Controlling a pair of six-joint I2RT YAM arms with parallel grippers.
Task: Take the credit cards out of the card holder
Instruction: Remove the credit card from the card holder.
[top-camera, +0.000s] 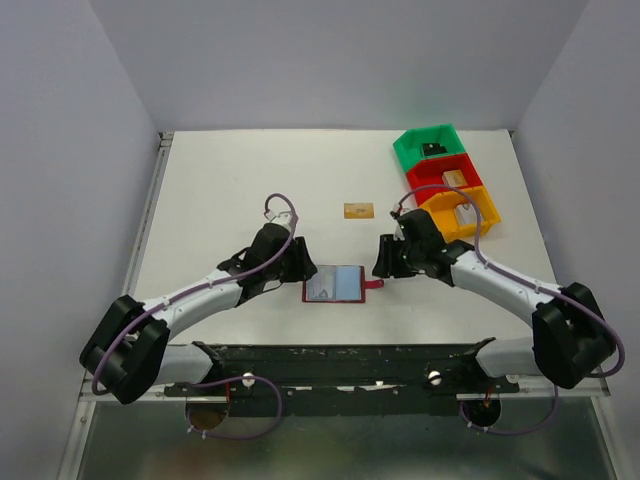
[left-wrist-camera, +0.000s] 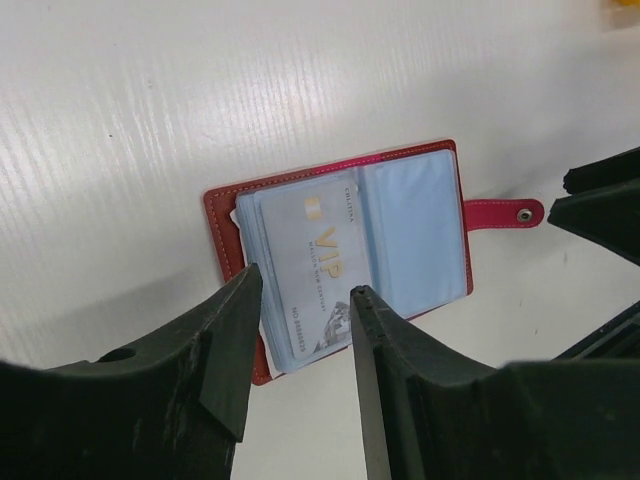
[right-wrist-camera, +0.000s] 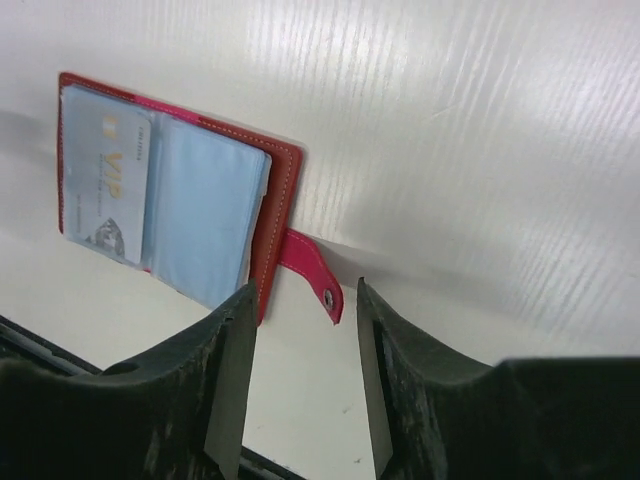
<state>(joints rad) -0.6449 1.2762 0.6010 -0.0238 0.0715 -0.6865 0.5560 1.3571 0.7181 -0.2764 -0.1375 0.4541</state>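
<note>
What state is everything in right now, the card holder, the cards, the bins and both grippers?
card holder: open, flat on the table.
snap tab: undone, sticking out sideways.
VIP card: inside a clear sleeve.
gold card: out, lying loose on the table.
bins: upright, each holding small items.
left gripper: open, at the card holder's left edge.
right gripper: open, beside the snap tab.

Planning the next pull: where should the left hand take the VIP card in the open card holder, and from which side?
Likely the long edge of the VIP card nearest the left hand, approached low from the outer left side of the card holder: the holder lies open and flat, and that edge sits between the open fingers. Whether the sleeve opens there is unclear.
</note>
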